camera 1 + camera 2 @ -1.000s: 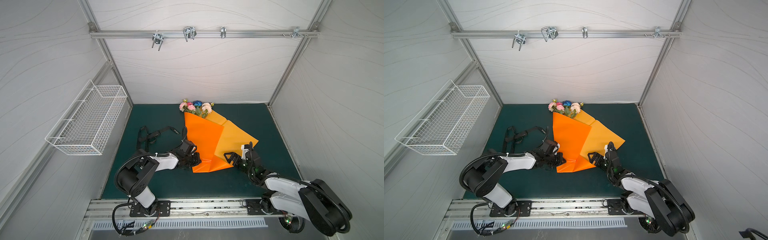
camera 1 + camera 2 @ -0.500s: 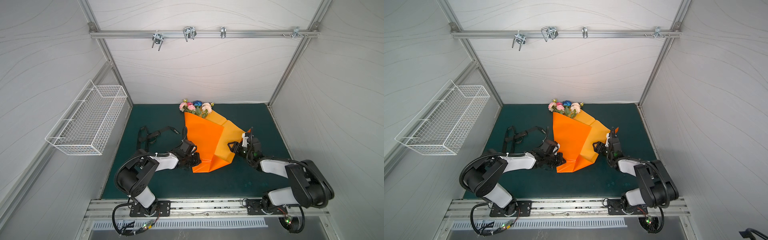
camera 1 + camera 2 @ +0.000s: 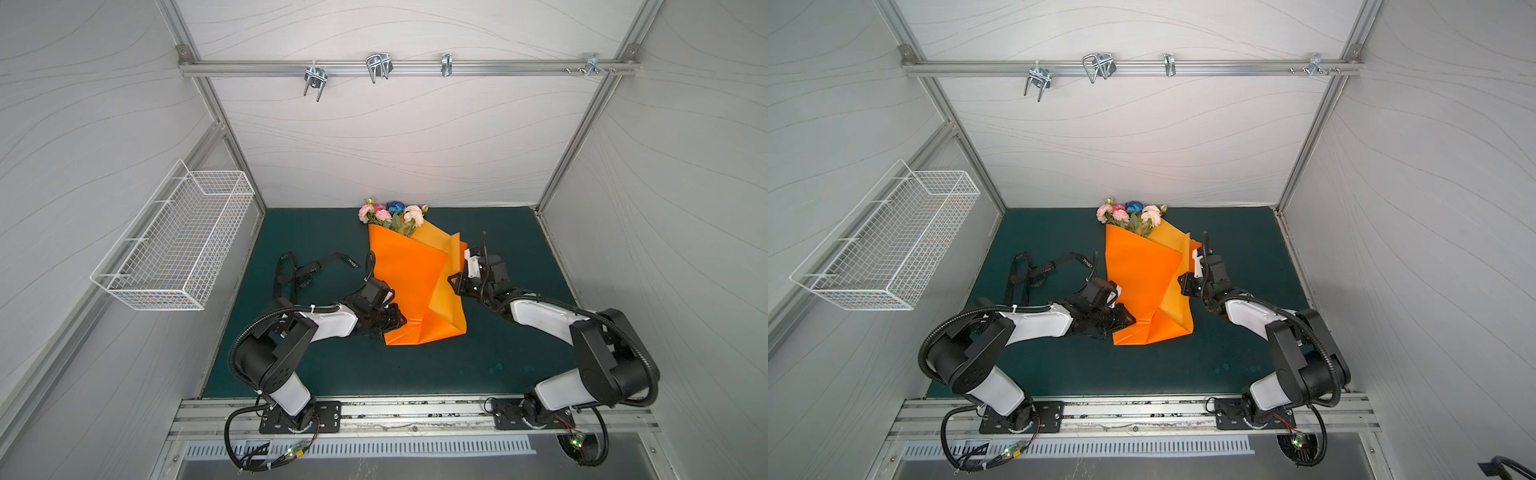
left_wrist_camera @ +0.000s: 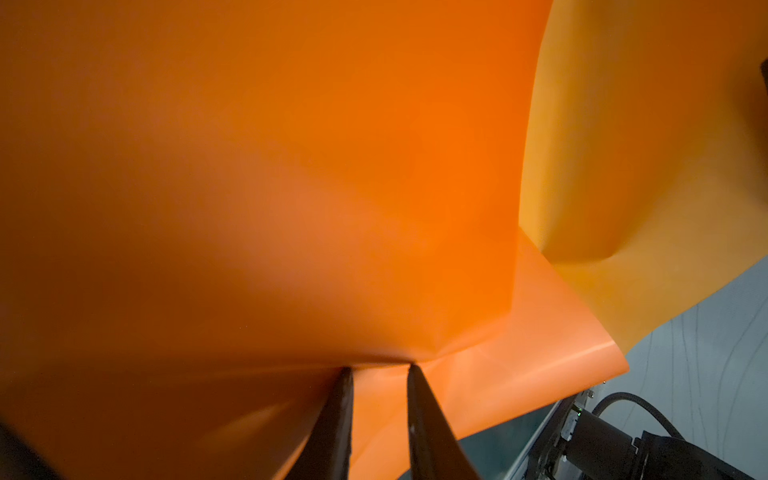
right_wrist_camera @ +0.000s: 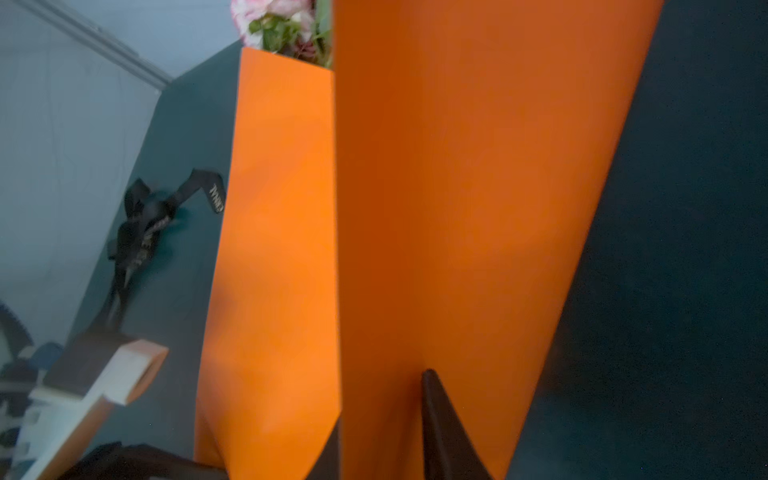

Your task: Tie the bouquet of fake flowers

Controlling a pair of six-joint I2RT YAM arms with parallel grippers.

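Green mat (image 3: 324, 232) bears black ribbon (image 5: 143, 208) beside orange paper (image 3: 403, 274) wrapped around bouquet (image 3: 392, 214).

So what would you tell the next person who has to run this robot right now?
Left tool: slightly open at the lower left corner of the folded orange paper sheet.
Right tool: at the sheet's raised right flap, one finger hidden, grip unclear.
Bouquet of fake pink, peach and blue flowers: inside the sheet, blossoms toward the back wall.
Black printed ribbon: loose on the dark green mat, left of the sheet.
Done: sheet partly folded. Left: finish wrapping, tie ribbon.
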